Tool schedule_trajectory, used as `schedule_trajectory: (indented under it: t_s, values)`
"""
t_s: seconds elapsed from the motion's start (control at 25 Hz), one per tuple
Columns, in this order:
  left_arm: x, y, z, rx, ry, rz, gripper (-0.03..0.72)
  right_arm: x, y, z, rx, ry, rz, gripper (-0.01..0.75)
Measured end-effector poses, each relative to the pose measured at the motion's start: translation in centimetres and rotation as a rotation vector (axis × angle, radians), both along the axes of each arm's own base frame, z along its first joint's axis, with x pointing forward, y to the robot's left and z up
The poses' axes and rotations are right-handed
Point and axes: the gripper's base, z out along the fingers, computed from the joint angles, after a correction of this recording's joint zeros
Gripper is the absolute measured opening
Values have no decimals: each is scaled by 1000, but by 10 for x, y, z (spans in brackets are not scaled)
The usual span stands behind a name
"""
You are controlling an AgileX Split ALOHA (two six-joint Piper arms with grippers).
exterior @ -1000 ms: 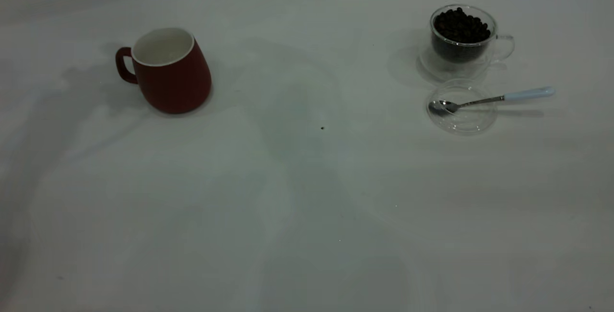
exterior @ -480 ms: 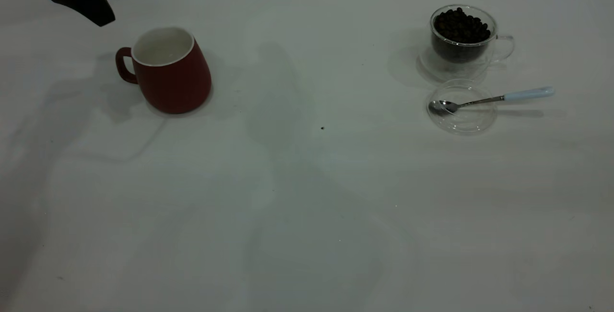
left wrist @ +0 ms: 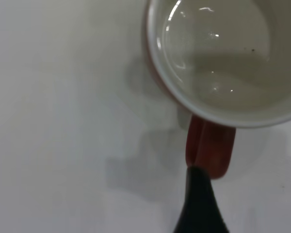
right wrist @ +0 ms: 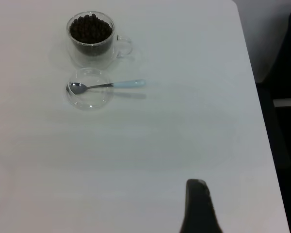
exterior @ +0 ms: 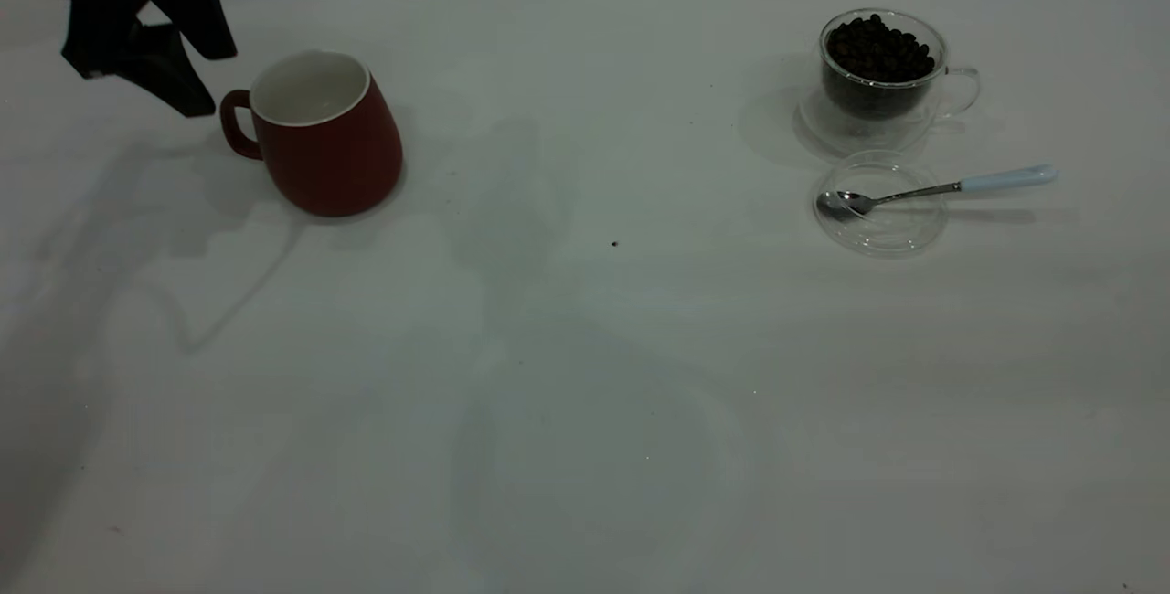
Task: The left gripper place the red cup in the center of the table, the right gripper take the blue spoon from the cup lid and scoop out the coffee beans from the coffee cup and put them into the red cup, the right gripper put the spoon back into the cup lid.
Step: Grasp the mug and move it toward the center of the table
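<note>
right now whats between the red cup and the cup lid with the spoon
Only bare table lies between the red cup and the cup lid in the exterior view, apart from one tiny dark speck.

A: The left gripper (exterior: 178,64) is getting chopped off by the top edge in the exterior view, arm mostly out of shot. Left wrist view is only catching one fingertip (left wrist: 200,204).

B: Yep, and the red cup (left wrist: 223,63) is running off that picture's edge too. The right gripper is only poking one finger (right wrist: 198,208) into its wrist view.
</note>
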Motion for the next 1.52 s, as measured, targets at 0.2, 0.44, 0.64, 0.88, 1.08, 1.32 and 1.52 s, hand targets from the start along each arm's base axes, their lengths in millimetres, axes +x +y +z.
schedule_trajectory:
  t_s: [0.2,0.44,0.64,0.88,1.08,1.32,1.52]
  values:
    - [1,-2,-17,-29,15,24,587,0,0,0,0,0,0,543]
    - [0,-5,-34,-43,34,40,587,0,0,0,0,0,0,543]
    - [0,-10,-40,-100,51,90,587,0,0,0,0,0,0,543]
    - [-1,-27,-42,-139,63,104,587,0,0,0,0,0,0,543]
    - [-3,-57,-42,-145,58,128,587,0,0,0,0,0,0,543]
    - [-6,-97,-42,-144,4,88,587,0,0,0,0,0,0,543]
    - [-8,-127,-40,-171,-60,101,587,0,0,0,0,0,0,543]
